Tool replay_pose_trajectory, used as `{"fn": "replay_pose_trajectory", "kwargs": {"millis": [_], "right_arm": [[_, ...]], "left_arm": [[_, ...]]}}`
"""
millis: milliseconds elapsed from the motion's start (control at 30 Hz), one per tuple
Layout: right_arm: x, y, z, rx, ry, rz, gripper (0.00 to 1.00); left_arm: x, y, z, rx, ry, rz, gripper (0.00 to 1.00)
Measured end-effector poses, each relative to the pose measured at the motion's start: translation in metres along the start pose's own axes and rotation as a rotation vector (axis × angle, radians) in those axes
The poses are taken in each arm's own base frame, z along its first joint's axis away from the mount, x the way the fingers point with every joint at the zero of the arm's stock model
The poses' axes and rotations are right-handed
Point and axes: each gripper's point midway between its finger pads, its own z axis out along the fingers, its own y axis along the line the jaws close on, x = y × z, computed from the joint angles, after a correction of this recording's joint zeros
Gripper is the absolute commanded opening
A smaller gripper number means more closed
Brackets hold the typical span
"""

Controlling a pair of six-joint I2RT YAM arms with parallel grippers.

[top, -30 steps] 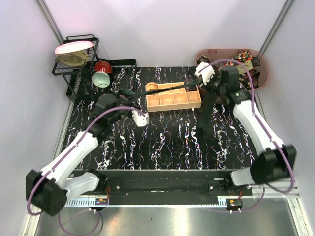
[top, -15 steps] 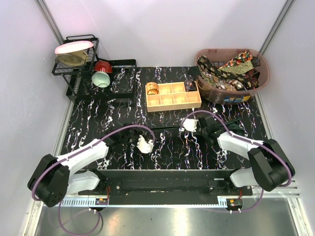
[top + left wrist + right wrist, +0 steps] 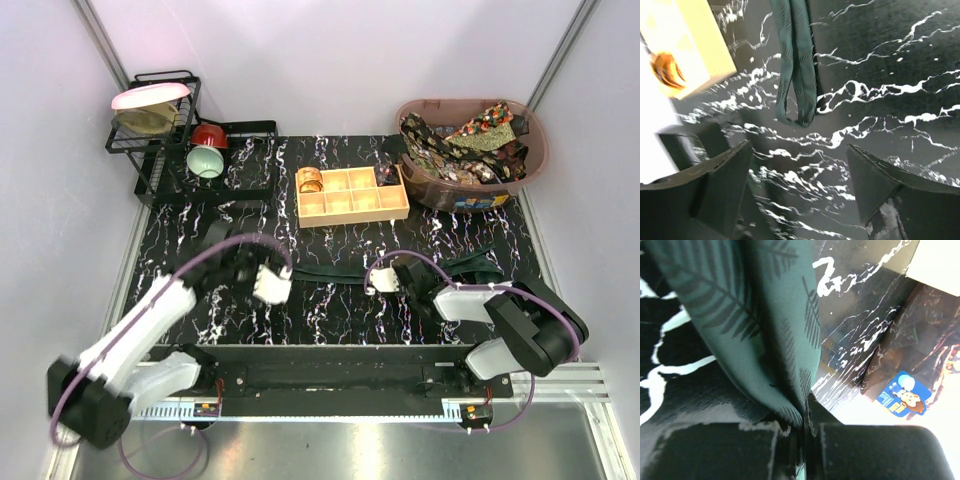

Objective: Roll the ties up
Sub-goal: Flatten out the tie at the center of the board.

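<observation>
A dark green tie lies stretched left to right across the near part of the black marbled table. Its folded left end rests flat just ahead of my left gripper, which stands open and apart from it, nothing between its fingers. In the top view the left gripper hovers low at that end. My right gripper is shut on the green tie, whose fern-patterned cloth is pinched at the jaw tips. More patterned ties fill the basket.
A tan wooden box with square compartments stands behind the tie, and its corner shows in the left wrist view. The pink oval basket sits at the back right. A black dish rack with bowls and cups stands at the back left.
Both arms came down from near the box to the near table, laying the green tie flat. The left gripper then opened, let go of the tie's end and drew back slightly left.
</observation>
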Motion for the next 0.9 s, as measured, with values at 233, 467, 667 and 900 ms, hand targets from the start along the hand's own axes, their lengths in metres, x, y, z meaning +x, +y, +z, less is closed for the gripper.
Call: {"fn": "replay_pose_trajectory", "kwargs": {"millis": [233,467,667,900], "right_arm": [[-0.001,0.004,-0.004,-0.015,-0.004,-0.024,0.11],[-0.007,0.005,-0.005,-0.001,0.002,-0.064,0.02],[-0.017,0.001,-0.001,0.01,0.017,-0.089,0.04],[-0.036,0.005,-0.009,-0.017,-0.001,-0.094,0.57]], "left_arm": [[0.017,0.048,0.038,0.236,0.023,-0.334,0.77],[0.027,0.051,0.081,0.426,0.042,-0.521,0.82],[0.037,0.017,0.105,0.584,0.09,-0.596,0.75],[0.057,-0.016,0.107,0.613,0.196,-0.589,0.31]]}}
